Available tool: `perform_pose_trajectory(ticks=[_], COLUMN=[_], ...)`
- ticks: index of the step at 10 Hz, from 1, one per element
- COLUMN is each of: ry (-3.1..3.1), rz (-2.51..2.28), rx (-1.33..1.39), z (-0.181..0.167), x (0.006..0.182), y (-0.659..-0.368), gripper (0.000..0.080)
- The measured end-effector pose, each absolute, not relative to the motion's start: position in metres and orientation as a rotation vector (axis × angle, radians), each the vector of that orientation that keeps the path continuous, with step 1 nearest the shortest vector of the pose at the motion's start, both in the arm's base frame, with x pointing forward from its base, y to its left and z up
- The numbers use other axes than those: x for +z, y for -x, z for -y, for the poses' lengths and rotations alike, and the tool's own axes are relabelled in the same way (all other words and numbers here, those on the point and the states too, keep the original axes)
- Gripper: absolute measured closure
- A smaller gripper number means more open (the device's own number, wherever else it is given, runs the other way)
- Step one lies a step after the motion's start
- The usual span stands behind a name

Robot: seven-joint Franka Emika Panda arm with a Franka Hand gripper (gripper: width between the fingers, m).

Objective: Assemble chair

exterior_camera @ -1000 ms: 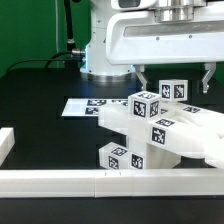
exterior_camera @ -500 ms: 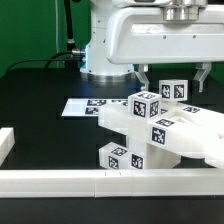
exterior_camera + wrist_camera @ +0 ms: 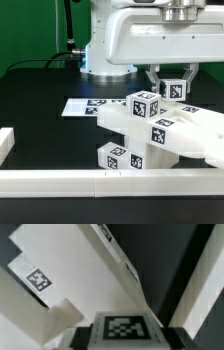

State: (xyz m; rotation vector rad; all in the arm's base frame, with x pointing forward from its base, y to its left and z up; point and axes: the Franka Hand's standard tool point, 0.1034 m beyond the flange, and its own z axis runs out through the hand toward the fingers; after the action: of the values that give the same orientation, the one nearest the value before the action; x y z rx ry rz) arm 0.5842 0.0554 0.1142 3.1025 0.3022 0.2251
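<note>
The chair (image 3: 165, 135) is a cluster of chunky white tagged parts at the exterior view's right, leaning over the border rail. A small tagged cube (image 3: 173, 91) stands on top of it at the back. My gripper (image 3: 172, 80) hangs straight above and its two dark fingers (image 3: 153, 76) press on the cube's two sides. In the wrist view the cube's tag (image 3: 124, 328) fills the space between the fingers (image 3: 84, 338), with the white chair frame (image 3: 85, 286) above it. The gripper (image 3: 125, 340) is shut on the cube.
The marker board (image 3: 82, 105) lies flat on the black table behind the chair. A long low white border rail (image 3: 70, 181) runs along the front, with a short piece (image 3: 5, 144) at the exterior view's left. The robot base (image 3: 105, 60) stands at the back.
The fingers stood wide apart on either side of the cube and have now closed in onto it. The chair parts have shifted slightly to the left.
</note>
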Motion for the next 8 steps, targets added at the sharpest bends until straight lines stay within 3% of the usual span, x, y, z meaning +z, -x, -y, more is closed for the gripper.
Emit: perform_pose_trajectory(ticks=[1,6,8], ry=[-3.104,-3.098,-3.046], rz=[-0.293,0.817,1.056], rx=[0.225,0.246,0.238], z=[-0.0554,-0.0589,-0.0598], x=[0.1141,0.1136,0.1141], y=[-0.5841,-0.5844,-0.5850], gripper=[0.0531,0.0530,0.0530])
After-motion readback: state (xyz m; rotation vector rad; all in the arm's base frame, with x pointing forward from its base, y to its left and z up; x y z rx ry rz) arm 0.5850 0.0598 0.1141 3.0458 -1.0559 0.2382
